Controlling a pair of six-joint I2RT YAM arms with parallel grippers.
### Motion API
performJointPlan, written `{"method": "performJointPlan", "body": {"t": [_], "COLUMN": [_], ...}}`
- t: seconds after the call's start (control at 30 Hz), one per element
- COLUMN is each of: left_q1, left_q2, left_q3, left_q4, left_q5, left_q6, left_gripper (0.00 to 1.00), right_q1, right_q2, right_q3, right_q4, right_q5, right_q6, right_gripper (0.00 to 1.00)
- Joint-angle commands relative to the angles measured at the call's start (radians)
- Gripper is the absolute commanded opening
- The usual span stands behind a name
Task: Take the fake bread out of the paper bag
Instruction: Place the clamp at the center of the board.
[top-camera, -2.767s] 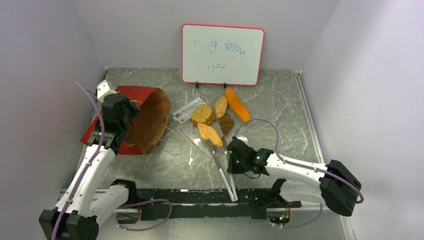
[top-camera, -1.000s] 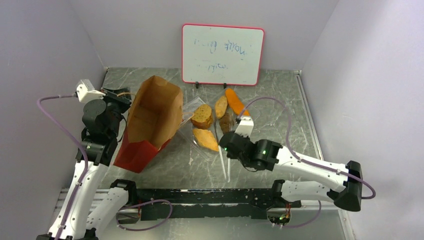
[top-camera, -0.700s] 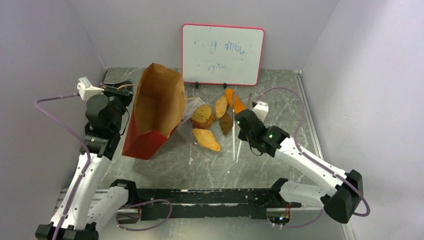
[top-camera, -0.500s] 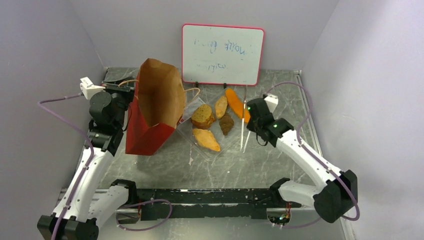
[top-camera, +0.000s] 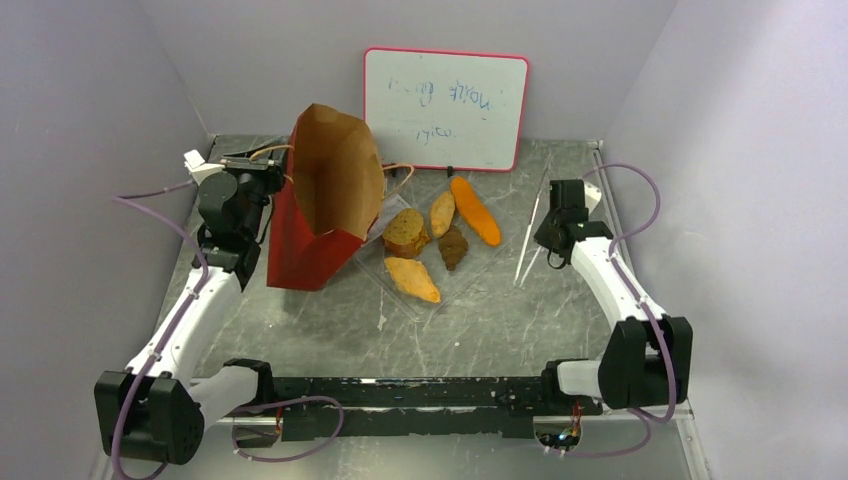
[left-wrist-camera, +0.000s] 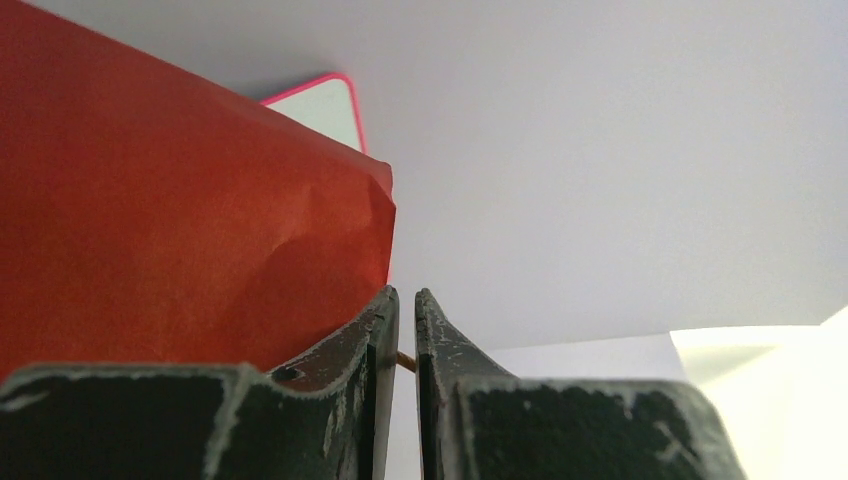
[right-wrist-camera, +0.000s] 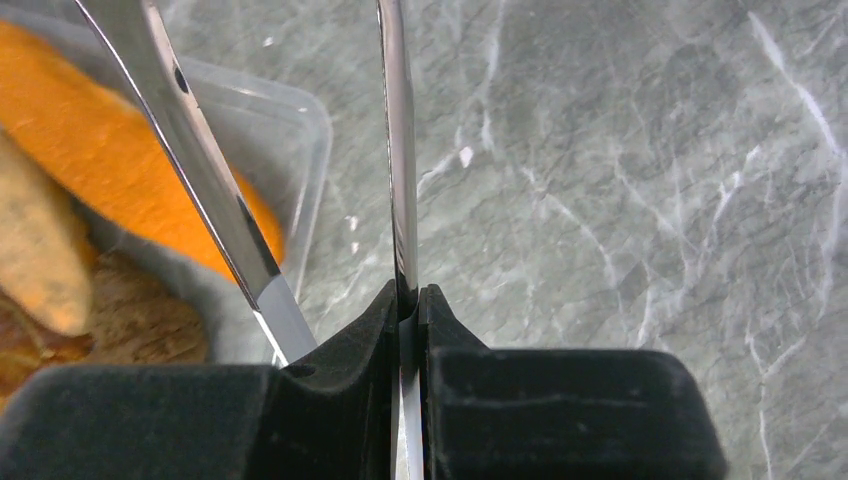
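Paper bag (top-camera: 310, 250) just beside tray's (top-camera: 470, 272) left edge, tongs (top-camera: 528, 240) beyond its right.

Red paper bag (top-camera: 300, 255) — grey marbled table (top-camera: 470, 320)

Whiteboard (top-camera: 445, 108) — pink-framed, upright at rear; clear plastic tray (top-camera: 478, 264) — mid grey marbled table (top-camera: 520, 320); metal tongs (top-camera: 529, 240), right of tray.

Matt paper bag (top-camera: 300, 250) (kraft-brown inside), shiny metal tongs (right-wrist-camera: 398, 150), clear plastic tray (right-wrist-camera: 300, 105)
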Motion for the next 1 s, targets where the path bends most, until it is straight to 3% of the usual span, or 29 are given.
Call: {"method": "performJointPlan", "body": {"t": [0.0,0.3,0.5,0.67,0.77,0.87,0.97], "left_q1": [0.044,0.206,0.267,0.276,0.276,0.275,0.275], "left_q2": [-0.010,-0.075,-0.054,0.016,0.031,0.035,0.040], "left_q3": [0.040,-0.005,-0.200,-0.221,-0.182,-0.158,-0.144], "left_q4": [0.129,0.072,0.286,0.409,0.402,0.400,0.417], "left_q5": [0.101,0.223,0.328,0.391,0.406,0.410,0.420], "left_q6": [-0.077,-0.124,-0.258,-0.303,-0.283,-0.282,-0.299], "left_gripper": [0.07,0.07,0.07,0.07,0.07,0.07,0.07], "right_q1": [-0.069,-0.122,-0.130,-0.135,-0.140,-0.147,-0.146], "right_q2": [0.058,0.199,0.271,0.312,0.329,0.333,0.330], "right_q3": [-0.015,-0.020,-0.030,-0.051,-0.061,-0.065,-0.053], "right_q4": [0.067,0.126,0.169,0.188,0.196,0.197,0.182], "right_q5": [-0.031,-0.077,-0.102,-0.101,-0.104,-0.106,-0.089], "right_q6": [-0.034,-0.029,-0.018,-0.021,-0.022,-0.018,-0.016], "right_gripper": [0.00,0.01,0.06,0.09,0.16,0.33,0.44]}}
